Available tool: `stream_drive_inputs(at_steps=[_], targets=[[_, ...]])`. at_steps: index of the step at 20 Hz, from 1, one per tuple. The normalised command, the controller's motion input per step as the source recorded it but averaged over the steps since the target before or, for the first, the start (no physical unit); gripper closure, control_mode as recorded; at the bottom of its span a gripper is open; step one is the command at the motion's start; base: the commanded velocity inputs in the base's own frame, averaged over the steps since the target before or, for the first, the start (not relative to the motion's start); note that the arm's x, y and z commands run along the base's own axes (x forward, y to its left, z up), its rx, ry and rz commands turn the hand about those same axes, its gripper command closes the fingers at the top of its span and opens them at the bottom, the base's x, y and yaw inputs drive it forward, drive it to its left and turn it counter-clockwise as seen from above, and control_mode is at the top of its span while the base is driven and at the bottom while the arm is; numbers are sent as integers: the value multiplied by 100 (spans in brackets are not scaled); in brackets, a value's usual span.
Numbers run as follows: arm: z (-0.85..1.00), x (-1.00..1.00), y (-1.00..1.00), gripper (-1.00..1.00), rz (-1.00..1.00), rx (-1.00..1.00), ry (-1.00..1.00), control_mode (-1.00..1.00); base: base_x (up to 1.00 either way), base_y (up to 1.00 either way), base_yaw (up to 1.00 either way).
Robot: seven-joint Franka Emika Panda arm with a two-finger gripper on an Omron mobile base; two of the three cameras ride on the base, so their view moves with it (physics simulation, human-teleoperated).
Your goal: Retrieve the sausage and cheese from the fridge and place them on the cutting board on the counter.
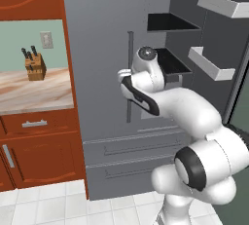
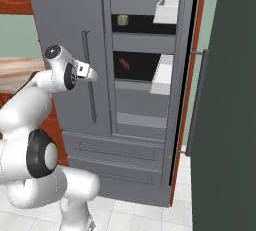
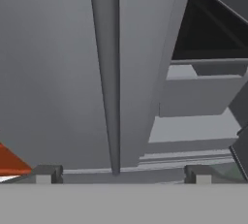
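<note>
The grey fridge [image 2: 70, 20] has its left door shut and its right door swung open. On the dark upper shelf lies the pale cheese [image 2: 122, 20]. One shelf lower rests the red-brown sausage [image 2: 124, 64]. My gripper [image 3: 122, 176] is open with nothing between its fingertips [image 3: 46, 174]. It faces the shut left door, just in front of that door's vertical bar handle [image 3: 109, 72]. In the right base view the hand [image 2: 89, 72] sits level with the sausage shelf, to its left. The marbled counter [image 1: 34, 90] lies left of the fridge. The cutting board is out of view.
Pale door bins [image 1: 212, 64] stick out from the open right door [image 2: 230, 100]. A knife block [image 1: 35, 66] stands on the counter. Reddish-brown cabinets [image 1: 39, 156] sit below it, and grey fridge drawers [image 2: 120, 160] are at the bottom.
</note>
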Motion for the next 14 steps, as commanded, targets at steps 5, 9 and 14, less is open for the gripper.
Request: stream_drive_inputs(at_steps=[5,9,14], targets=[[-23,61,0,-100,0,0,0,-100,0,0,0],[-35,61,0,-100,0,0,0,-100,0,0,0],[-36,70,17,-100,0,0,0,-100,0,0,0]])
